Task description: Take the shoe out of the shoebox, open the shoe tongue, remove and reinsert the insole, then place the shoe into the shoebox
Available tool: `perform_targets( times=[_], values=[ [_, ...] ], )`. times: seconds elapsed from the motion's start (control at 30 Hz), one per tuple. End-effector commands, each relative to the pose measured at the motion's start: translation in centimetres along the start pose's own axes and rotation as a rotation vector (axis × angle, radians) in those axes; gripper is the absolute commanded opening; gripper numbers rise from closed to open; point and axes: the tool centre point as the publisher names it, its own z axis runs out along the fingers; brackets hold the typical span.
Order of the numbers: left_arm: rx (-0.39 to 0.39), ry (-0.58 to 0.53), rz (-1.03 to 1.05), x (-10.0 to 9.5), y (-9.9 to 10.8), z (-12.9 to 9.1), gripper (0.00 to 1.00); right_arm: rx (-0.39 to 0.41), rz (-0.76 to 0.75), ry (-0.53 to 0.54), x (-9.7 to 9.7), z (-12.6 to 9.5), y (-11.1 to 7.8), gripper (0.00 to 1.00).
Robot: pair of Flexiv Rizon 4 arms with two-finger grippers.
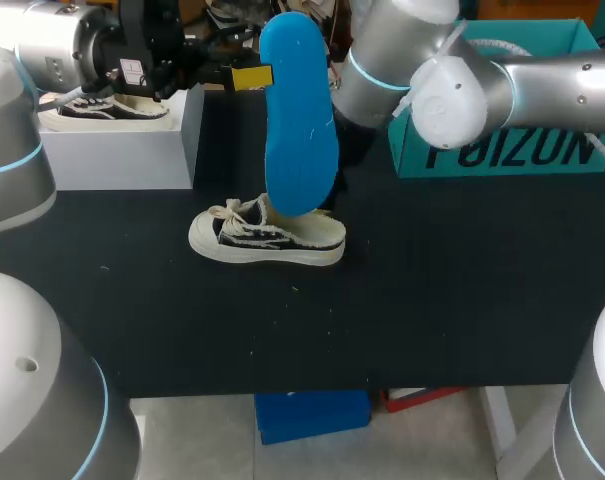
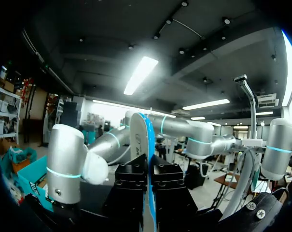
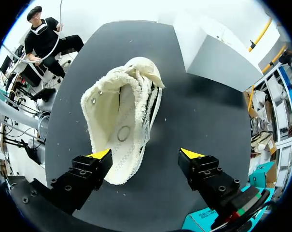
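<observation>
Two views differ: overhead, the left tool (image 1: 250,76) pinches the blue insole (image 1: 300,120) upright, upper centre, above the shoe (image 1: 267,237) mid-frame; only the right wrist view shows the right tool (image 3: 146,154) wide, over the shoe's opening.

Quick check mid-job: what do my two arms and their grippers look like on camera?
Both arms, left arm and right arm, are silver-grey rounded tubes with light-blue rings at the joints. A white cable runs along the right one. The left gripper and right gripper have black blocky fingers with yellow tips.
</observation>
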Motion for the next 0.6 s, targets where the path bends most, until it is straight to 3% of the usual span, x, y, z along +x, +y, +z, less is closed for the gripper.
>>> perform_targets(
  times=[0.03, 0.27, 0.6],
  values=[
    [0.000, -0.002, 0.001, 0.0, 0.1, 0.1, 0.00, 0.374, 0.001, 0.010, -0.6, 0.3, 1.1, 0.88],
    [0.000, -0.002, 0.001, 0.0, 0.1, 0.1, 0.00, 0.437, -0.005, 0.025, -1.0, 0.9, 2.2, 0.85],
    [0.000, -0.002, 0.001, 0.0, 0.1, 0.1, 0.00, 0.434, 0.010, 0.049, -1.2, 3.5, 2.3, 0.87]
  ],
)
